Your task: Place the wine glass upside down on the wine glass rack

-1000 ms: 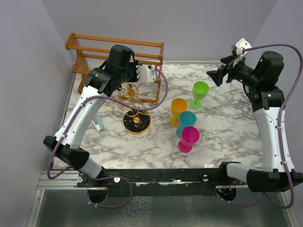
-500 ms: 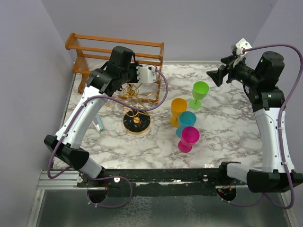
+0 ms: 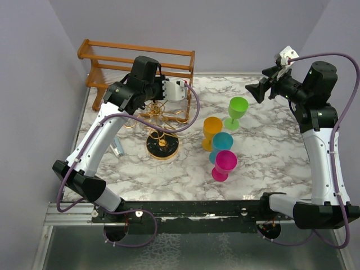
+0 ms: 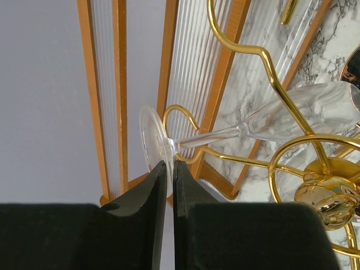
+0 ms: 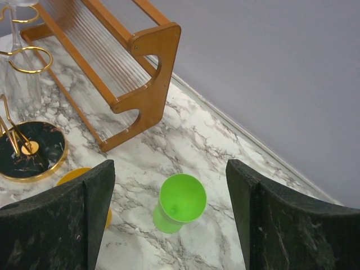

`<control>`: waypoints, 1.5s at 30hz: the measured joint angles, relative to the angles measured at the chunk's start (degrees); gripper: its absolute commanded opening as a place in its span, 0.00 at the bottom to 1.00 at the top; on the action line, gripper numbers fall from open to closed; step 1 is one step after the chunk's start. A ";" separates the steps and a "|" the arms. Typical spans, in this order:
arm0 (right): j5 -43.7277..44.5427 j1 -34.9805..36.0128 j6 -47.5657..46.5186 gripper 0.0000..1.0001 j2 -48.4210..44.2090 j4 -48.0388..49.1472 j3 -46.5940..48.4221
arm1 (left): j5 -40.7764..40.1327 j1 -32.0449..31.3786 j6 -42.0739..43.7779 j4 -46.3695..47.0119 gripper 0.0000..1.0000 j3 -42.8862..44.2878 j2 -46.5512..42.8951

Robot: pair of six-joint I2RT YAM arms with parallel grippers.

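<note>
In the left wrist view my left gripper (image 4: pixel 170 169) is shut on the rim of the foot of a clear wine glass (image 4: pixel 292 112). The glass's stem (image 4: pixel 208 138) lies in a looped arm of the gold wine glass rack (image 4: pixel 264 84), bowl toward the rack's base. From above, the rack (image 3: pixel 163 145) stands on its round black base under my left wrist. The right wrist view shows the glass (image 5: pixel 22 84) hanging bowl-down above the base (image 5: pixel 34 152). My right gripper (image 5: pixel 171 180) is open and empty, high above a green cup (image 5: pixel 181 199).
An orange-brown wooden rail frame (image 3: pixel 140 59) stands at the back left, right behind the rack. Green (image 3: pixel 237 107), orange (image 3: pixel 212 128), teal (image 3: pixel 223 143) and pink (image 3: pixel 225 163) cups stand mid-table. A small bluish object (image 3: pixel 116 147) lies left of the rack.
My left wrist has hardly moved over the rack. The right arm has not moved.
</note>
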 measured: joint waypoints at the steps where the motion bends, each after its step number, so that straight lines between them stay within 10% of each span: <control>1: 0.00 0.00 0.00 0.79 0.00 0.02 -0.02 | 0.02 0.00 0.02 -0.15 0.12 0.00 0.00; 45: -0.02 -0.11 0.00 0.79 -0.11 0.42 -1.38 | 0.20 0.00 1.14 -4.39 0.31 0.11 0.00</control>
